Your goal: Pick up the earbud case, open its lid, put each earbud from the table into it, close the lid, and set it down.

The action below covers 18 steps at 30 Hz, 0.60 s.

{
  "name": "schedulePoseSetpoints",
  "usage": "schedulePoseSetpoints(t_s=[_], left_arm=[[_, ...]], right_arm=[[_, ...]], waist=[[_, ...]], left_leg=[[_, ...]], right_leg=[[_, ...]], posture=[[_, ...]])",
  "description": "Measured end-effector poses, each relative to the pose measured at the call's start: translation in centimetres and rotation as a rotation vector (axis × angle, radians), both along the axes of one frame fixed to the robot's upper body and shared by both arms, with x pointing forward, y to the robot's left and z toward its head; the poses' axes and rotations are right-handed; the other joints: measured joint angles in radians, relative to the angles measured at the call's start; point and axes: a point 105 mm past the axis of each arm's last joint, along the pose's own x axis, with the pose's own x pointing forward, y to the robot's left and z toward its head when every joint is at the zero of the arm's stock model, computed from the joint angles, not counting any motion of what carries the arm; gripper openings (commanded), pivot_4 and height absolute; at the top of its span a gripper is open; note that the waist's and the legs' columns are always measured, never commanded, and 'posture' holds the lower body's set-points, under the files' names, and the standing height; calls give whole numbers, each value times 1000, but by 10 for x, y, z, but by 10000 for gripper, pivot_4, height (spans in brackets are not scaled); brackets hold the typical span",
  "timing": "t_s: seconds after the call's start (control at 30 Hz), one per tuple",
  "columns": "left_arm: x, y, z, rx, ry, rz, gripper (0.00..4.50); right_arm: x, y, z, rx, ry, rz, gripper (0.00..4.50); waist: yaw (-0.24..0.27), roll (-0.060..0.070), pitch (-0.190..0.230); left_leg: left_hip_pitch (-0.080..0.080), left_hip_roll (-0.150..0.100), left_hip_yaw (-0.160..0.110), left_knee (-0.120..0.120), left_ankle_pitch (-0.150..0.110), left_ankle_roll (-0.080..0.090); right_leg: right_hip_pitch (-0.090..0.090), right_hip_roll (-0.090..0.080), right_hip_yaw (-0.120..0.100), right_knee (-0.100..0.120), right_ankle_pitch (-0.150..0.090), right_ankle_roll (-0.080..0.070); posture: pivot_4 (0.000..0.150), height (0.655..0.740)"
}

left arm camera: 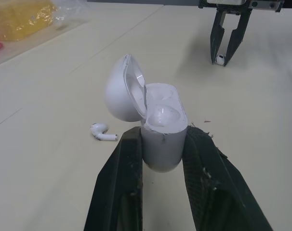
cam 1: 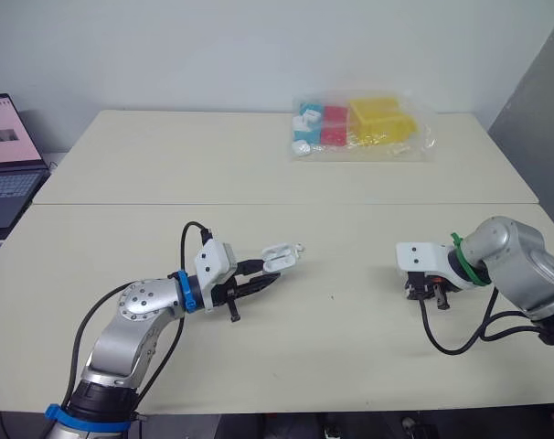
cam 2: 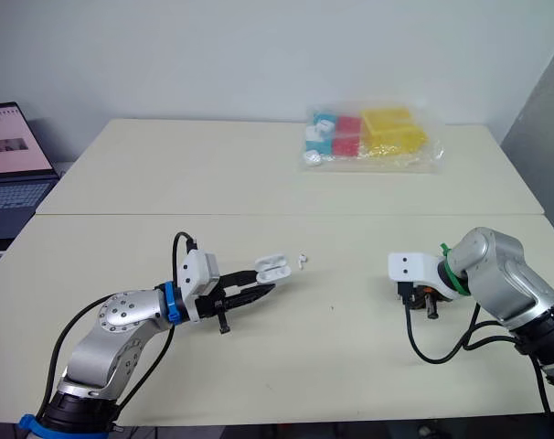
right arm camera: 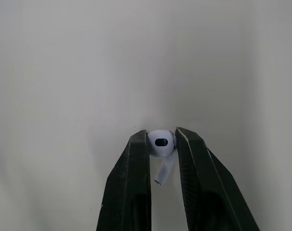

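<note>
I see a white case [left arm camera: 160, 130], one earbud [left arm camera: 103, 133] and the other earbud [right arm camera: 161, 142] white as well, black fingers [left arm camera: 119, 192], a plain cream table [cam 1: 259, 165], a clear bag [cam 1: 421, 139] of yellow, red and blue pieces, and a laptop [cam 1: 3, 133] with a pink screen.

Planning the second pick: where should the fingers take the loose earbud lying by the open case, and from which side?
Probably the rounded head, from straight above: the loose earbud lies flat on the table with its thin stem low, and the case close beside it crowds sideways approaches.
</note>
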Motion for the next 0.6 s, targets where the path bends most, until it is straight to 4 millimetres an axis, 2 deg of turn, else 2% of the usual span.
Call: schedulePoseSetpoints(t_s=[0.1,0.13,0.17,0.23,0.3,0.4,0.5,0.6], left_arm=[[2,-1,1,-17,1,14,7755],[2,-1,1,-23,3,19,7755],[3,-2,1,-29,7,26,7755],[4,-6,6,-71,7,35,7755],[4,-11,12,-98,-5,29,7755],[6,-12,15,-120,8,41,7755],[8,-19,23,-153,7,25,7755],[9,-23,30,-169,3,20,7755]], right_arm=[[0,11,17,77,-48,40,3980],[-1,20,27,158,-65,51,3980],[-2,32,38,243,-85,66,3980],[-7,67,73,504,-149,117,3980],[-15,85,95,643,-198,172,3980],[-12,99,109,823,-263,153,3980],[-16,125,116,1079,-281,129,3980],[-20,138,122,1224,-320,86,3980]], waist=[[0,0,0],[-1,0,0],[-3,0,0],[-6,0,0],[-3,0,0],[2,-1,0],[1,-1,0],[1,-1,-1]], left_leg=[[0,0,0,0,0,0],[0,0,0,0,0,0],[0,0,0,0,0,0],[0,1,-1,0,0,0],[-1,1,-2,0,0,0],[-1,0,-1,1,0,0],[-2,0,-1,1,0,0],[-3,0,-1,1,0,0]], right_leg=[[0,0,0,0,0,0],[0,0,0,0,0,0],[0,0,0,0,0,0],[0,1,0,1,0,0],[1,1,-1,1,0,0],[1,0,0,0,1,1],[0,0,0,0,2,2],[0,0,0,0,2,2]], posture=[[1500,7400],[1500,7400],[1500,7400],[1500,7400],[1500,7400],[1500,7400],[1500,7400],[1500,7400]])
